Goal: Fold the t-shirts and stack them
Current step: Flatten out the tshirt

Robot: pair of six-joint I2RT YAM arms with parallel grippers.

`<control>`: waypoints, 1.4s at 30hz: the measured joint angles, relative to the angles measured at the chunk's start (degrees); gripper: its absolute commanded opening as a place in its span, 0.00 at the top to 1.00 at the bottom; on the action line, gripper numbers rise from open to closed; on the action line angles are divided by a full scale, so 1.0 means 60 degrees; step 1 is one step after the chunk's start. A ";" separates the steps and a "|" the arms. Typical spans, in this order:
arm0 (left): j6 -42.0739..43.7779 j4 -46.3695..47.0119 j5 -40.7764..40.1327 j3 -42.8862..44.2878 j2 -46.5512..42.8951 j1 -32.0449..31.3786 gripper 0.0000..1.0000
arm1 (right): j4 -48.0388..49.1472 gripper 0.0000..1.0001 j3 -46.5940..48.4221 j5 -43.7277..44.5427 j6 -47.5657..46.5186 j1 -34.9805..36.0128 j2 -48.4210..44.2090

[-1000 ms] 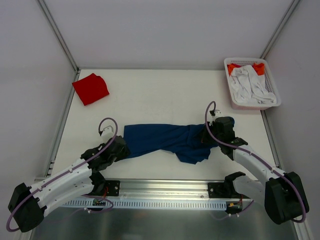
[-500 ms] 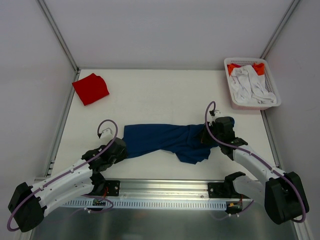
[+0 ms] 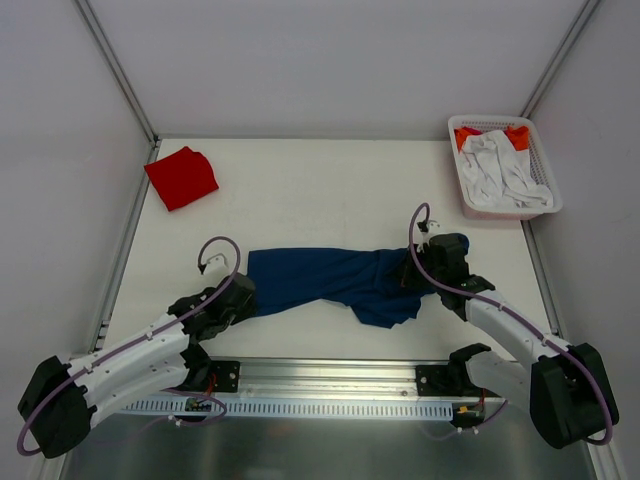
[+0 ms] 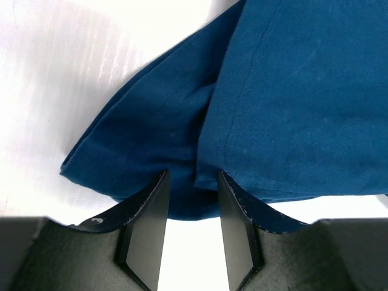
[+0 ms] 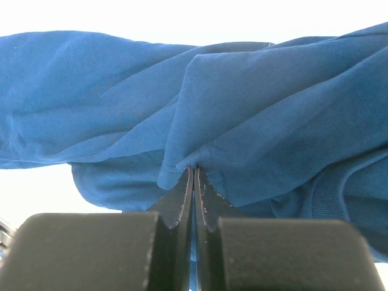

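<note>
Cloth of the navy t-shirt lies stretched left to right across the near part of the white table, rumpled and folded over on itself, with a bunched lobe hanging toward the near edge at its right end; no chest print shows from any view. The left gripper sits at the shirt's left end with its jaws partway apart. A thick fold of the hem lies between its fingertips and bare table shows in the gap behind that fold. Whether the tips are actually pressing the cloth, I cannot tell. The right gripper is at the shirt's right end, its two fingers closed nearly flat against each other and pinching a small fold of the blue fabric at their tips. The red t-shirt rests folded into a compact square near the far left corner of the table, well apart from the navy one. A white slatted basket stands at the far right corner, holding white garments with a bit of orange cloth showing at its far end.
</note>
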 measured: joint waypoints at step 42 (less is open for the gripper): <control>0.0415 0.0896 0.0135 0.0353 0.0608 -0.0004 1.00 | 0.0098 1.00 0.0004 0.0018 0.0044 0.0153 0.0018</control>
